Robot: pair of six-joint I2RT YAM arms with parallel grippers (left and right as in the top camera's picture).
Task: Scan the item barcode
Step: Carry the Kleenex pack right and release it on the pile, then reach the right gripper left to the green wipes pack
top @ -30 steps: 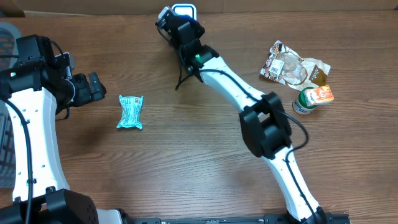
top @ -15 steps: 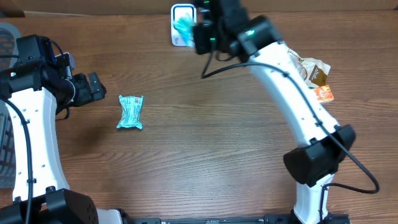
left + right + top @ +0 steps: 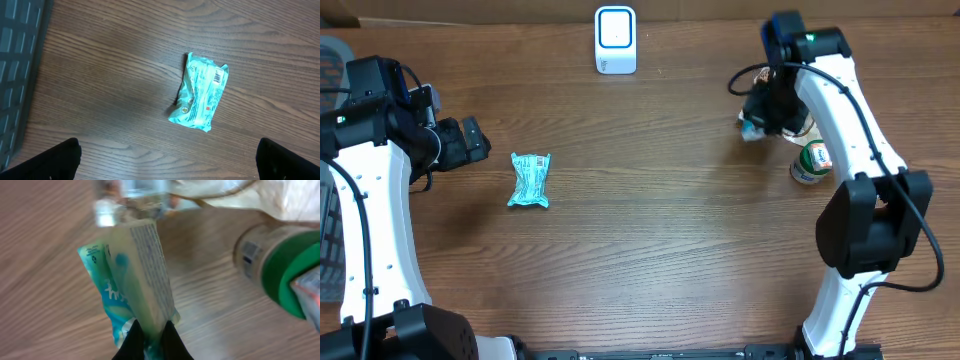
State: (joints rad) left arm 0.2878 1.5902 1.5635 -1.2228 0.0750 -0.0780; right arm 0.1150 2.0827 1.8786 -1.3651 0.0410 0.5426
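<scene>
Two arms stood over a wide brown counter (image 3: 650,250). The left arm (image 3: 370,200) was on one side and the right arm (image 3: 840,110) was on the other. A small white scanner (image 3: 616,40) sat at the far edge, between them and well apart from both.

The right arm reached to the right side, next to a crinkly bag (image 3: 260,195) and a bottle with a green lid (image 3: 808,165). Its right gripper (image 3: 757,125) was closed tight on a blue-green packet (image 3: 112,305), pinching it at one end. The packet hung low, just beside the bottle. I could not tell if it touched the counter.

I think this step was putting that packet down with the other things on the right. The next move would call for the right gripper to spread its fingers and let go. It should do this gently, so it does not bump the bottle.

The left gripper (image 3: 470,140) was wide open and held nothing. It hung near a second blue-green packet (image 3: 530,180), which lay flat on the counter. A tiny barcode (image 3: 217,76) showed on top of that one. That packet probably needed scanning after this, so it would have to be picked up and carried to the scanner with its barcode facing it.
</scene>
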